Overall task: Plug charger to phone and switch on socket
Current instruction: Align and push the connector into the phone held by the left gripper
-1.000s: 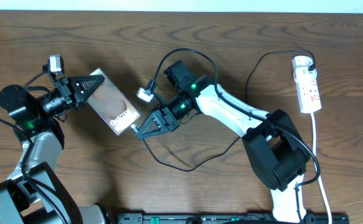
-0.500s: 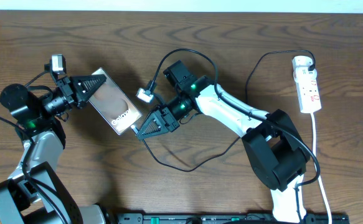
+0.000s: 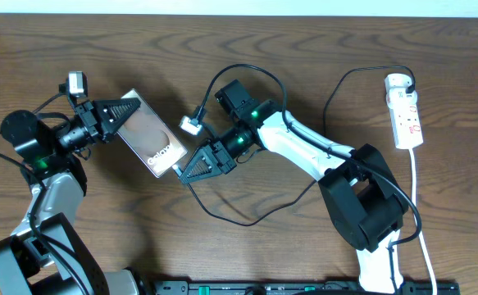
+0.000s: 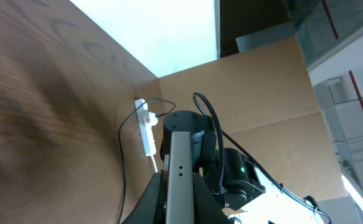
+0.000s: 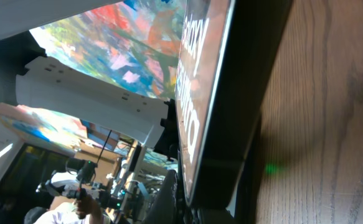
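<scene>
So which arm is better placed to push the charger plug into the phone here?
Right. Its shut hand sits at the lettered end of the glossy dark smartphone, the thin black cable trailing from it. The left hand is shut on the smartphone's opposite end, steadying it.

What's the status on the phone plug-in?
Left fingers shut on phone. Right fingers shut on charger tip at phone's free end. Socket untouched, far right. Nothing in the way.
</scene>
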